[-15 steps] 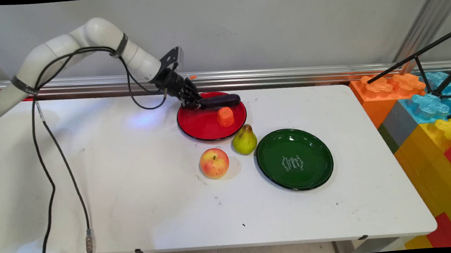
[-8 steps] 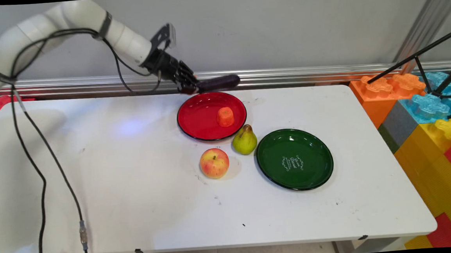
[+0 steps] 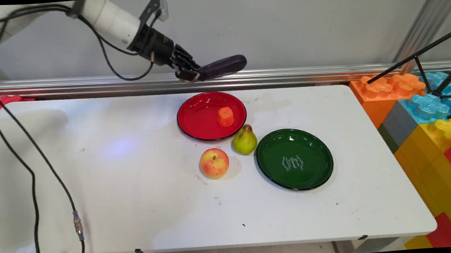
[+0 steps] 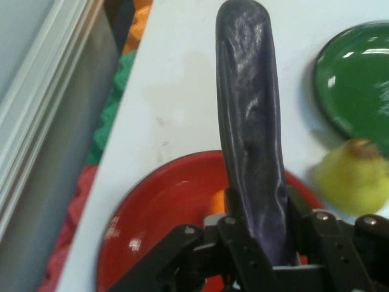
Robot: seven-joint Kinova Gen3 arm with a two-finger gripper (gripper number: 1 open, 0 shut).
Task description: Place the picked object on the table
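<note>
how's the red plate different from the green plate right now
The red plate has an orange piece sitting on it; the green plate holds nothing. The green plate has white lettering at its centre; the red plate shows none. The red plate lies farther back, below the gripper holding the eggplant in the air; the green plate lies nearer, to the right. Both are round and glossy, with the pear between them.

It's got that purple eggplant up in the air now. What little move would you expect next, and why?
Probably a short carry to the right and toward the camera, to the green plate. The gripper is shut on the eggplant, high above the red plate, which holds only an orange piece. The green plate lies bare, beside the pear.
</note>
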